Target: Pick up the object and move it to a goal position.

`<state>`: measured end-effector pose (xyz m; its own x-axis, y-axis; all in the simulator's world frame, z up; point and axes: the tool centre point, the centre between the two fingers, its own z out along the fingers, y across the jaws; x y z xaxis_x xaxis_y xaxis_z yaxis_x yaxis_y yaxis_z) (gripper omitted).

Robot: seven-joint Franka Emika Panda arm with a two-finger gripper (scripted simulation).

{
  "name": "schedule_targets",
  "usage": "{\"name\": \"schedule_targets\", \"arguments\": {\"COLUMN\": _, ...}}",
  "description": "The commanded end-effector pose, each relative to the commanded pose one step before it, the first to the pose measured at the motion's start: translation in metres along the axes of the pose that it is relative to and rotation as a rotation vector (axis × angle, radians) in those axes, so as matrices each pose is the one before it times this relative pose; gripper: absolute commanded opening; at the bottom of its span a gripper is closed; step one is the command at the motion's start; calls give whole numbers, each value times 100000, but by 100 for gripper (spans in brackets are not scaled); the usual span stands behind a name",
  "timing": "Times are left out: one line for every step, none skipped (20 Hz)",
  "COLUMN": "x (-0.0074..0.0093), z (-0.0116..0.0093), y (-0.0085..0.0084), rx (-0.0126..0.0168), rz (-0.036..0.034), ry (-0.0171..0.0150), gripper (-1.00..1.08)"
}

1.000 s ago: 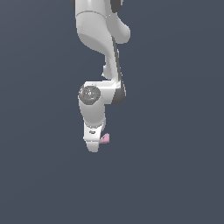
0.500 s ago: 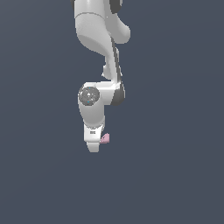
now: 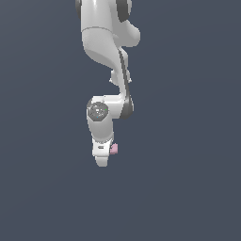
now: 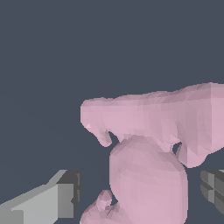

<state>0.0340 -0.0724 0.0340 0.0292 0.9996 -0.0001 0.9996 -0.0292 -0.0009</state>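
The object (image 4: 148, 131) is a pale pink, lumpy, elongated piece that fills much of the wrist view. It lies between my two fingers. One grey fingertip (image 4: 61, 199) stands a little off one side of it and the other fingertip (image 4: 213, 186) a little off the other side. My gripper (image 4: 140, 192) is open around it, with small gaps on both sides. In the exterior view the white gripper (image 3: 101, 159) points down. Only a small pink bit of the object (image 3: 114, 148) shows at its right; the rest is hidden behind the hand.
A plain dark grey-blue surface (image 3: 188, 188) lies all around. The white arm (image 3: 106, 42) reaches down from the top of the exterior view. No other thing shows.
The arm and gripper have come down a little. The pink object has stayed in place.
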Motion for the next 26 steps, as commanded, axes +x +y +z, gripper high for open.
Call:
{"name": "schedule_targets", "arguments": {"x": -24, "z": 934, "y": 13, "rx": -71, "rz": -59, "ry": -16, "gripper": 100}}
{"name": "schedule_targets", "arguments": {"x": -9, "z": 194, "y": 23, "rx": 0, "rz": 0, "ry": 0, "gripper": 100}}
{"name": "schedule_targets", "arguments": {"x": -4, "z": 113, "y": 35, "rx": 0, "rz": 0, "ry": 0, "gripper": 100}}
{"name": "schedule_targets", "arguments": {"x": 1, "z": 40, "y": 38, "rx": 0, "rz": 0, "ry": 0, "gripper": 100}}
{"name": "schedule_targets", "arguments": {"x": 1, "z": 3, "y": 17, "rx": 0, "rz": 0, "ry": 0, "gripper": 100}}
{"name": "schedule_targets", "arguments": {"x": 0, "z": 0, "y": 0, "rx": 0, "rz": 0, "ry": 0, "gripper": -100}}
{"name": "schedule_targets", "arguments": {"x": 0, "z": 0, "y": 0, "rx": 0, "rz": 0, "ry": 0, "gripper": -100}}
{"name": "schedule_targets", "arguments": {"x": 0, "z": 0, "y": 0, "rx": 0, "rz": 0, "ry": 0, "gripper": -100}}
{"name": "schedule_targets", "arguments": {"x": 0, "z": 0, "y": 0, "rx": 0, "rz": 0, "ry": 0, "gripper": -100}}
{"name": "schedule_targets", "arguments": {"x": 0, "z": 0, "y": 0, "rx": 0, "rz": 0, "ry": 0, "gripper": -100}}
{"name": "schedule_targets", "arguments": {"x": 0, "z": 0, "y": 0, "rx": 0, "rz": 0, "ry": 0, "gripper": -100}}
{"name": "schedule_targets", "arguments": {"x": 0, "z": 0, "y": 0, "rx": 0, "rz": 0, "ry": 0, "gripper": -100}}
{"name": "schedule_targets", "arguments": {"x": 0, "z": 0, "y": 0, "rx": 0, "rz": 0, "ry": 0, "gripper": -100}}
{"name": "schedule_targets", "arguments": {"x": 0, "z": 0, "y": 0, "rx": 0, "rz": 0, "ry": 0, "gripper": -100}}
{"name": "schedule_targets", "arguments": {"x": 0, "z": 0, "y": 0, "rx": 0, "rz": 0, "ry": 0, "gripper": -100}}
{"name": "schedule_targets", "arguments": {"x": 2, "z": -15, "y": -4, "rx": 0, "rz": 0, "ry": 0, "gripper": -100}}
{"name": "schedule_targets", "arguments": {"x": -1, "z": -35, "y": 5, "rx": 0, "rz": 0, "ry": 0, "gripper": -100}}
{"name": "schedule_targets", "arguments": {"x": -4, "z": -106, "y": 14, "rx": 0, "rz": 0, "ry": 0, "gripper": -100}}
{"name": "schedule_targets", "arguments": {"x": -7, "z": -178, "y": 24, "rx": 0, "rz": 0, "ry": 0, "gripper": -100}}
{"name": "schedule_targets", "arguments": {"x": -10, "z": -250, "y": 34, "rx": 0, "rz": 0, "ry": 0, "gripper": -100}}
{"name": "schedule_targets", "arguments": {"x": 28, "z": -329, "y": 47, "rx": -10, "rz": -64, "ry": 25, "gripper": -100}}
{"name": "schedule_targets", "arguments": {"x": -15, "z": -397, "y": 54, "rx": 0, "rz": 0, "ry": 0, "gripper": -100}}
{"name": "schedule_targets", "arguments": {"x": -18, "z": -469, "y": 64, "rx": 0, "rz": 0, "ry": 0, "gripper": -100}}
{"name": "schedule_targets", "arguments": {"x": -20, "z": -539, "y": 73, "rx": 0, "rz": 0, "ry": 0, "gripper": -100}}
{"name": "schedule_targets", "arguments": {"x": -22, "z": -607, "y": 83, "rx": 0, "rz": 0, "ry": 0, "gripper": -100}}
{"name": "schedule_targets", "arguments": {"x": -25, "z": -673, "y": 92, "rx": 0, "rz": 0, "ry": 0, "gripper": -100}}
